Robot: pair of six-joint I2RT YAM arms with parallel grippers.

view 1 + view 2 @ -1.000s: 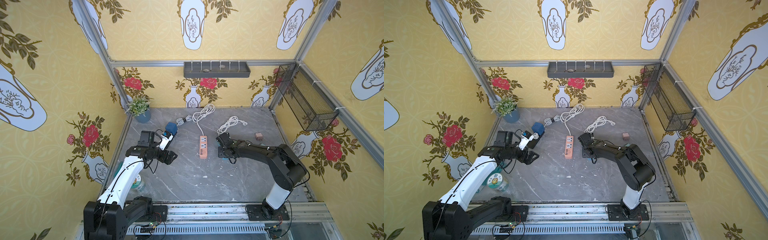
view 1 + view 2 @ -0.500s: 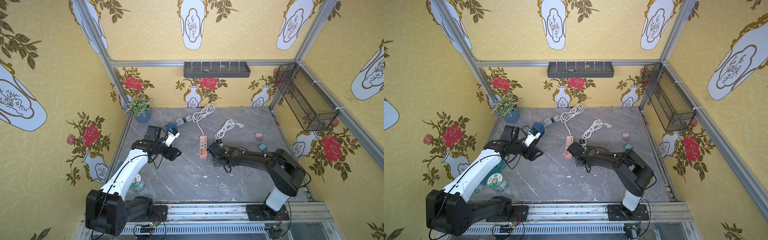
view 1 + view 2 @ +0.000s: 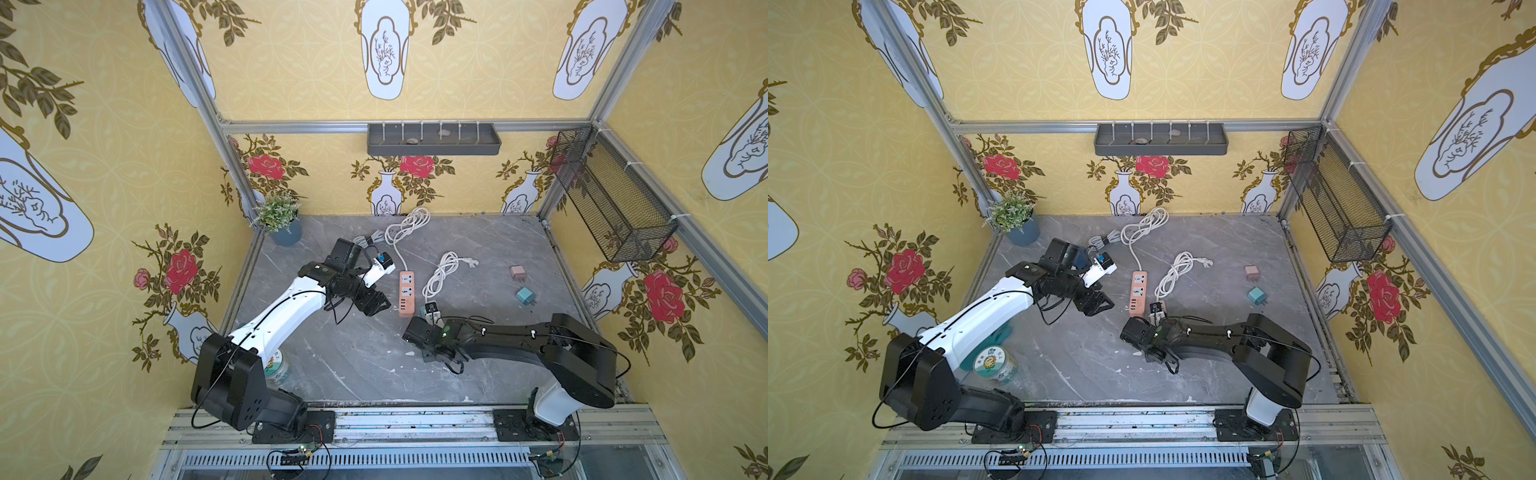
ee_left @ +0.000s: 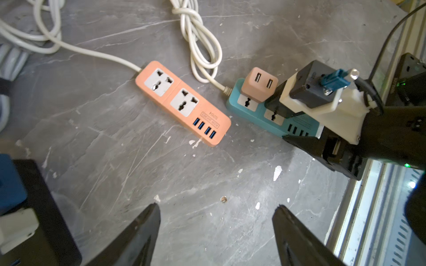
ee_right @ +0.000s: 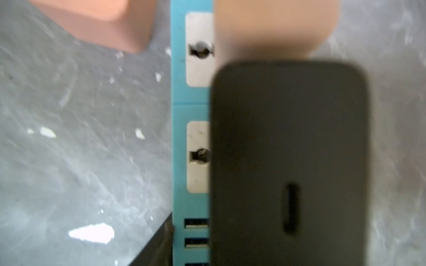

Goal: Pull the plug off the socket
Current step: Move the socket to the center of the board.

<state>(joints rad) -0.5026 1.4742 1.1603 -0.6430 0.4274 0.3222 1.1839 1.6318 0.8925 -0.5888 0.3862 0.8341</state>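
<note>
Teal power strip (image 4: 272, 115): on table, at 3 o'clock of orange strip (image 4: 182, 101); tan plug (image 4: 259, 85) and black plug (image 5: 288, 161) seated. Right gripper (image 4: 322, 140): at strip's USB end, grip state unclear. Left gripper (image 4: 216, 230): jaws apart, empty. Advice: pin strip flat, pull plug straight up.

From where my jaws hang, little print comes through. The orange power strip (image 4: 182, 102) carries a small framed label (image 4: 210, 117) just above its blue USB ports, its letters too small for me to read. The round can (image 3: 994, 365) beside my left arm's base bears a sunflower picture with unreadable characters.
</note>
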